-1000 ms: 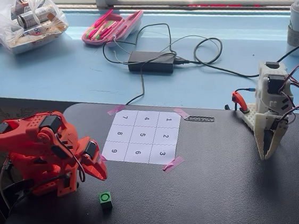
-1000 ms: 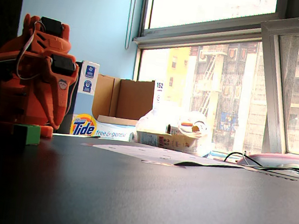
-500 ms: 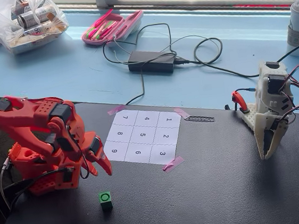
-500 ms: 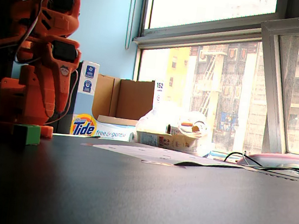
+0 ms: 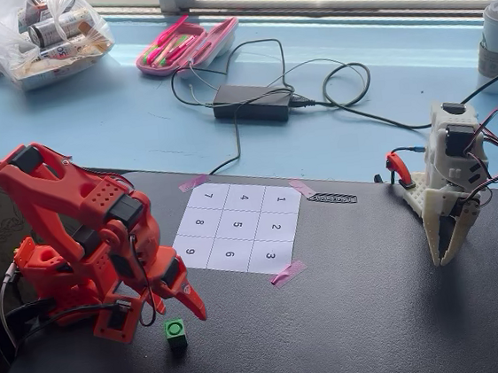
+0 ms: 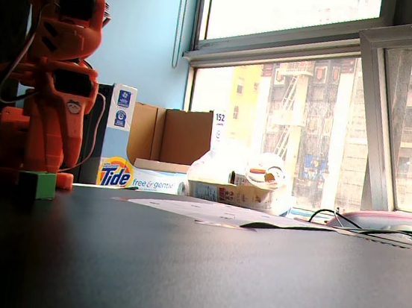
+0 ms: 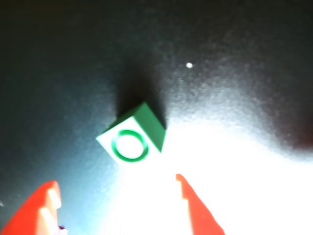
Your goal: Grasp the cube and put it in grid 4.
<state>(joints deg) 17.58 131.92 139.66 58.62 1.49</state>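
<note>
The small green cube (image 5: 175, 333) sits on the dark table, just in front of the orange arm's gripper (image 5: 179, 302). In the wrist view the cube (image 7: 132, 139) lies ring face up, ahead of the two orange fingers and apart from them; the gripper (image 7: 116, 187) is open and empty. In the low fixed view the cube (image 6: 37, 184) rests at the foot of the orange arm. Grid 4 (image 5: 245, 198) is the middle cell of the far row on the white nine-cell sheet, empty.
A white second arm (image 5: 452, 185) stands at the right of the table. Pink tape scraps (image 5: 288, 273) hold the sheet's corners. A power brick and cables (image 5: 252, 102), a pink case (image 5: 186, 45) and a bag lie on the blue sill behind.
</note>
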